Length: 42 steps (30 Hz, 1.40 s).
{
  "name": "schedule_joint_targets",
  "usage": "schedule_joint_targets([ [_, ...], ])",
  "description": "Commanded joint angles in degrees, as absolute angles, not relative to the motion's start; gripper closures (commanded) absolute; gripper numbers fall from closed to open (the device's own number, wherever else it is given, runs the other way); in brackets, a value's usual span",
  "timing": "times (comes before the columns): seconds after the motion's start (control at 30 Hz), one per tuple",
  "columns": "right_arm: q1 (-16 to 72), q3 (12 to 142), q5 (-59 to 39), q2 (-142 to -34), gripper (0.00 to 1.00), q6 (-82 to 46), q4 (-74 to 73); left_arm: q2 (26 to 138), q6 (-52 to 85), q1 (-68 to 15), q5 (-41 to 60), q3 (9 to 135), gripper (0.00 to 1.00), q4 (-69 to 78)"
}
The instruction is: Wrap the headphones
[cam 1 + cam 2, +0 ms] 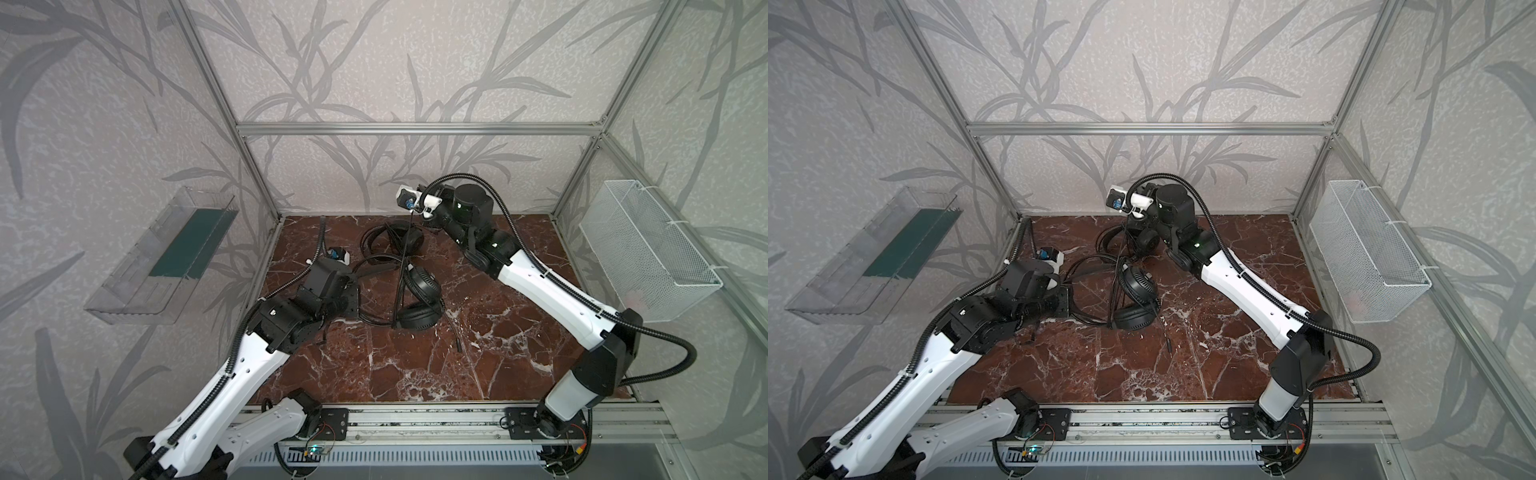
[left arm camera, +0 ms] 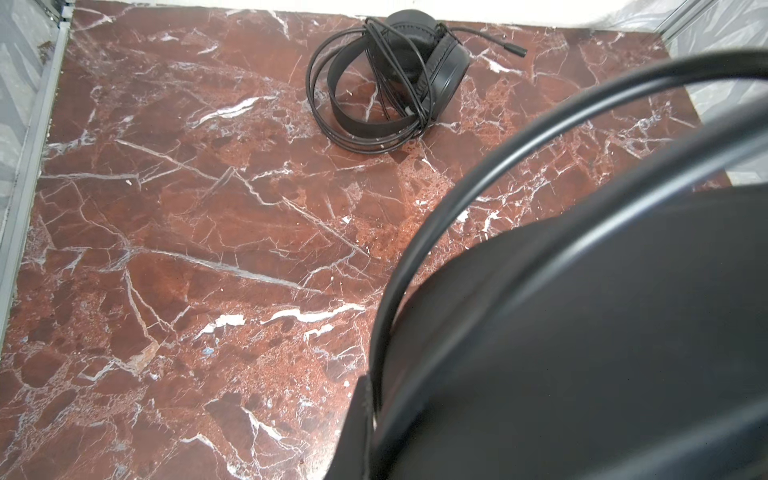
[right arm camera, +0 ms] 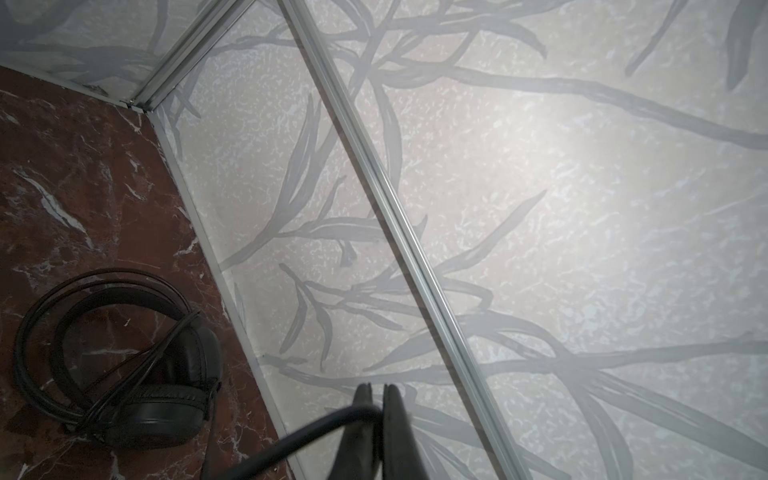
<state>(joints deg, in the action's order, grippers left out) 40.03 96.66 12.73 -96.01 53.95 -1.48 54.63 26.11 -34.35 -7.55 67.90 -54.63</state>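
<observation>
Open bench [image 1: 415,365] across front and right; barred mid-bench by near headset [image 1: 422,286], taut cable [image 1: 404,257], far headset [image 1: 417,243].

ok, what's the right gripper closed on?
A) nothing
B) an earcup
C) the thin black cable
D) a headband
C: in the right wrist view the right gripper is shut on the thin black cable, which in a top view runs down to the middle headset.
</observation>
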Motion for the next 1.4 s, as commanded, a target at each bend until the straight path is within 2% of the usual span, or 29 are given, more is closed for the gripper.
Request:
schedule_joint_targets([
  [0.0,36.75,95.18,15.14,-94.79,1.0,47.18,-10.38,51.45,21.8,-35.6,-3.05,71.43,1.0,-62.91],
  [0.17,35.7,87.28,6.54,-92.76,1.0,37.03,-9.08,50.76,24.13,-35.6,2.91,78.45,1.0,-61.39],
  [0.3,35.34,82.15,-4.24,-89.72,1.0,29.68,-8.25,50.2,26.21,-35.66,6.65,82.7,1.0,-58.5],
  [0.47,34.33,77.23,-16.57,-86.61,1.0,18.37,-9.95,50.04,29.29,-35.64,6.5,85.47,1.0,-54.27],
  [0.6,33.15,72.37,-21.92,-85.51,1.0,9.54,-15.29,51.61,31.6,-35.62,5.29,89.18,1.0,-53.08],
  [0.9,33.0,64.91,-27.87,-86.7,0.63,-2.92,-28.02,56.2,35.68,-35.6,3.71,95.45,1.0,-54.31],
  [1.1,32.96,58.29,-30.71,-86.35,0.57,-9.21,-38.98,58.29,36.38,-35.6,0.42,99.3,1.0,-56.75],
  [1.37,33.81,49.46,-28.64,-82.01,0.5,-10.33,-41.98,61.15,36.19,-35.52,-2.55,104.21,1.0,-59.69],
])
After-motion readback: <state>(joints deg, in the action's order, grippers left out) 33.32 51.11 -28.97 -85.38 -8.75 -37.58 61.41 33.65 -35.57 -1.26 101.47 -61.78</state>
